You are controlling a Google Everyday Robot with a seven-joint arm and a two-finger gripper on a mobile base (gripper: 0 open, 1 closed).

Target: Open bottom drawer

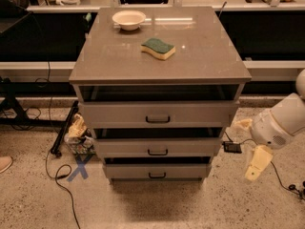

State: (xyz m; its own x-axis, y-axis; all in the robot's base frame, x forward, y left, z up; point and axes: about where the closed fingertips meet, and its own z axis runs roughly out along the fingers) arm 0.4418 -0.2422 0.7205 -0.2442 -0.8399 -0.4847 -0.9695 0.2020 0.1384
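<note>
The bottom drawer is the lowest and narrowest of three grey drawers in the cabinet, with a small black bar handle. Its front sits about flush under the middle drawer. The wider top drawer is above that. My gripper hangs to the right of the cabinet, level with the middle and bottom drawers. It is open and empty, with one cream finger pointing down and the other near the cabinet's right edge. It touches no drawer.
A white bowl and a green-yellow sponge lie on the cabinet top. Crumpled bags, cables and a blue floor cross are to the left. A small black box on a cable sits right of the cabinet.
</note>
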